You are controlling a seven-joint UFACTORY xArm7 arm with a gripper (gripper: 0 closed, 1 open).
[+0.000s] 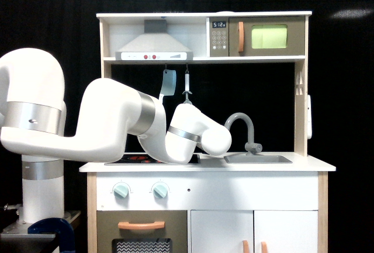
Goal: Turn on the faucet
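Faucet: grey, upright behind sink.
Arm: white, over stove, wrist end just beside spout.
Pincer: hidden, state can't tell.

Single exterior view, fixed, head-on to the toy kitchen, roughly countertop height, looking level. Mid-distance: whole unit framed from top shelf to cabinet doors, black curtain behind. White arm enters from 9 o'clock, its base column at 8 o'clock. Faucet sits just right of center. No second view to share with.
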